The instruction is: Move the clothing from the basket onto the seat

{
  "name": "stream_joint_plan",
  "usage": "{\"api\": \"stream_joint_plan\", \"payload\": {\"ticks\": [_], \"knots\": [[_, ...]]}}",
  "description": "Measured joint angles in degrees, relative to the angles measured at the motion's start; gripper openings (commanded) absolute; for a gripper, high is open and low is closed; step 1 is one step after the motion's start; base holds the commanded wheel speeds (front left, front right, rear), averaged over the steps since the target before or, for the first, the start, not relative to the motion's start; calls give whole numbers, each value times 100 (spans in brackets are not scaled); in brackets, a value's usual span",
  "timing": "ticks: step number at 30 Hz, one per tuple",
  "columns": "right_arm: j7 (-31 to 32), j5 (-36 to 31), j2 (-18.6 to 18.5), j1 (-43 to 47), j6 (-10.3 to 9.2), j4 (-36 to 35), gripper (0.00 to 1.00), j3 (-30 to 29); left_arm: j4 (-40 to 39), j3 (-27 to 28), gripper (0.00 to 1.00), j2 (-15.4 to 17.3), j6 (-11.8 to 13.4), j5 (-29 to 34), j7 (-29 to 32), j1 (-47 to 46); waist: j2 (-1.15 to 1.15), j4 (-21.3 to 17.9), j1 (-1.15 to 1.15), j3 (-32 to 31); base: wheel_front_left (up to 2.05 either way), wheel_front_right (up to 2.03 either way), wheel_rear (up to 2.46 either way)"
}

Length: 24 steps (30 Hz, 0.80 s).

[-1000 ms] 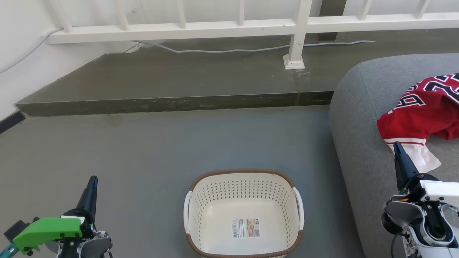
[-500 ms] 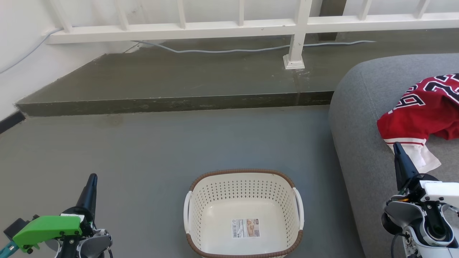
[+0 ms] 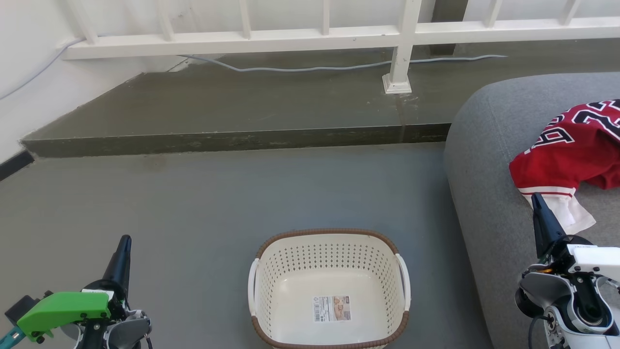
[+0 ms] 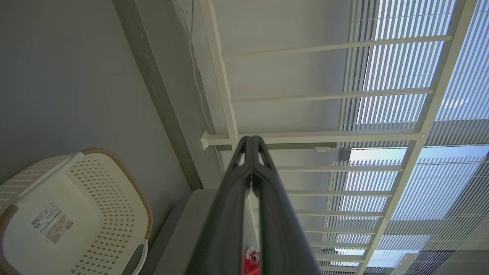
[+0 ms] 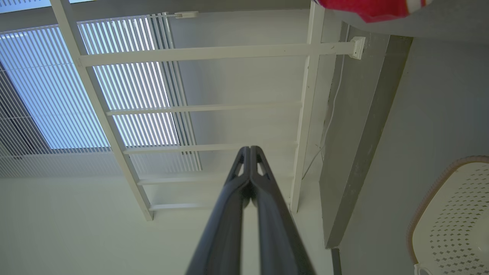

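The cream basket (image 3: 329, 252) with a brown rim stands on the floor at bottom centre, holding nothing but a label on its bottom. Red clothing (image 3: 566, 155), with black-and-white numbers and a white-trimmed edge, lies crumpled on the grey seat (image 3: 489, 145) at the right. My left gripper (image 3: 125, 241) is shut and holds nothing, low at the left over the floor. My right gripper (image 3: 536, 197) is shut too, its tip just below the clothing's white edge. The wrist views show each pair of fingers pressed together (image 4: 251, 138) (image 5: 250, 148); the basket (image 4: 114, 191) also shows there.
A raised concrete step (image 3: 232, 140) crosses the floor behind the basket. A white railing (image 3: 397, 48) with a post stands on it, and a grey cable (image 3: 310, 68) runs along its base. A white wall is at the left.
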Motion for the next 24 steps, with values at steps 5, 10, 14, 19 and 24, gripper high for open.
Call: {"api": "stream_joint_plan", "payload": {"ticks": [5,10,14,19,24], "knots": [[1,0,2,0,0,2,0,-2,2,2,0,-1,0,0,0,0,0,0,0,0,0,0,0],[1,0,4,-1,0,8,0,-3,4,3,0,-2,0,0,0,0,0,0,0,0,0,0,0],[2,0,14,-1,0,13,0,-5,5,4,0,-2,0,0,0,0,0,0,0,0,0,0,0],[9,0,19,-2,1,20,0,-8,8,5,0,-3,0,0,1,-1,0,0,0,-1,0,0,0],[9,0,19,-2,8,21,0,-10,10,7,0,-3,0,0,1,-1,0,0,0,-1,0,0,0]]}}
